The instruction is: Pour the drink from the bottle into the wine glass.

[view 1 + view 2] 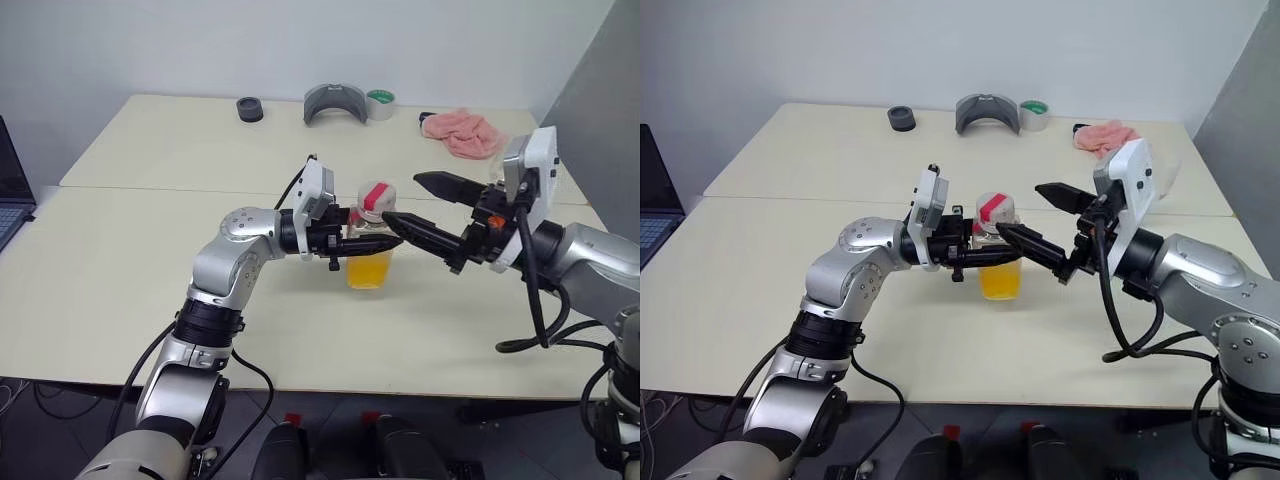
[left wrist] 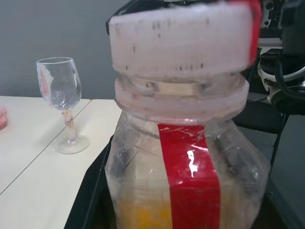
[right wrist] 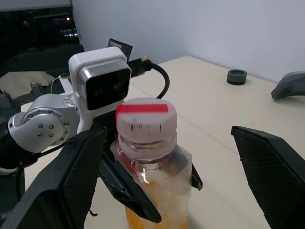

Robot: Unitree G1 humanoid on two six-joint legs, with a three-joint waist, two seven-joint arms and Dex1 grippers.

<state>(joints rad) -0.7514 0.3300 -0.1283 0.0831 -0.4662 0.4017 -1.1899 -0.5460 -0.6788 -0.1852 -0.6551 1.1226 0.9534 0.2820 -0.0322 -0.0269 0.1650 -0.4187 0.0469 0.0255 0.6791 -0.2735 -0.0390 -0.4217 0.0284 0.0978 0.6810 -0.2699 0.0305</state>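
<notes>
Two pale tables (image 1: 150,300) abutting; grey wall (image 1: 200,40) behind.

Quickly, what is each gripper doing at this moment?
Left gripper: closed on the bottle.
Right gripper: open, its fingers still short of the cap.

The pale cream tabletop (image 1: 120,300) is evenly, softly lit; faint shadows are cast. A glare spot is seen on the clear plastic bottle's red label strip (image 2: 190,164), whose white cap (image 2: 181,40) is blurred.

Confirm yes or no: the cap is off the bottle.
No, the white and red cap sits on the neck of the bottle, closing it.
</notes>
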